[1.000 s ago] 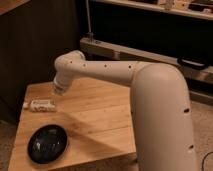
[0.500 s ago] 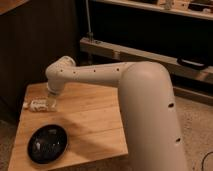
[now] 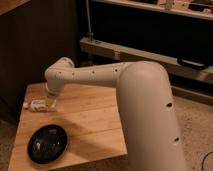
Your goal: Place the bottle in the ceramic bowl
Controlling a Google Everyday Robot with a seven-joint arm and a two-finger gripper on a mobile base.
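Lined up with the bottle point(image 3: 39, 105) in the picture, the gripper point(image 3: 50, 101) sits over the far-left part of the wooden table point(image 3: 90, 125). The arm point(image 3: 95, 75) is stretched across from the robot's bulk on the rt. Can't tell if the claw is clenched or released, the wrist covers it.

Bottle's lying on its side, cap end looks twd the left edge. Touching the gripper or somewhere under it, can't say. Lying flat like that prob. explains the approach from above.

Ceramic bowl point(image 3: 47, 144) sits nearer the camera by the front-left corner, apart from the bottle w/ bare wood between, nothing in it.

Looks like grasp stage, placing not yet done. The path from bottle to bowl is short and open. Watch the left edge, since the bottle's close to it, and the bowl's near the front edge too.
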